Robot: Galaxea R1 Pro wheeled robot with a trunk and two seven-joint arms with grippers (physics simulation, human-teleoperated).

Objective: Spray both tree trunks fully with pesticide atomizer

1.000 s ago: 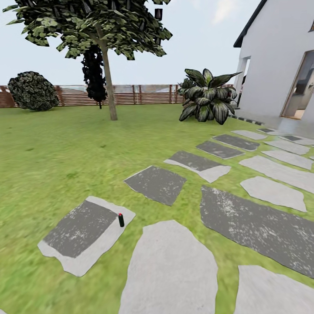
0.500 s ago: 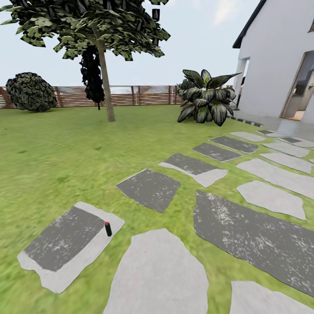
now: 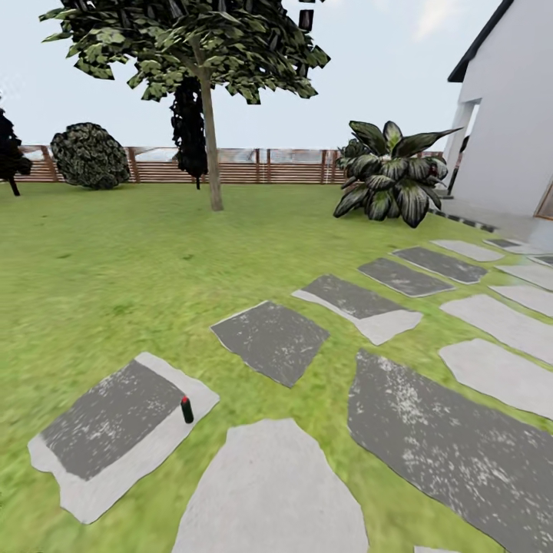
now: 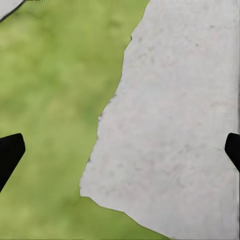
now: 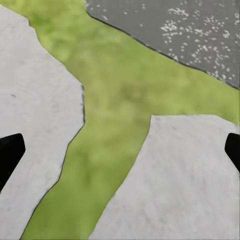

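Head view is taking in the garden: the floor (image 3: 115,261) of green grass is spreading across most of the frame, with grey paving stones (image 3: 453,430) running from the lower middle toward the white house (image 3: 514,130) at the right edge. A brown slat fence (image 3: 253,165) is crossing the upper part of the frame. One tree (image 3: 192,38) is standing at upper left of centre, its thin tree trunk (image 3: 211,146) rising from the grass in front of the fence. A round dark bush (image 3: 91,156) is sitting at upper left and a broad-leaved plant (image 3: 390,180) at upper right. A small dark bottle with a red top, seemingly the pesticide atomizer (image 3: 187,409), is standing upright at lower left, on the pale edge of a two-tone stone (image 3: 115,434). In the wrist views, the left gripper (image 4: 120,152) and right gripper (image 5: 120,152) are each hanging wide apart over grass and stone, holding nothing.
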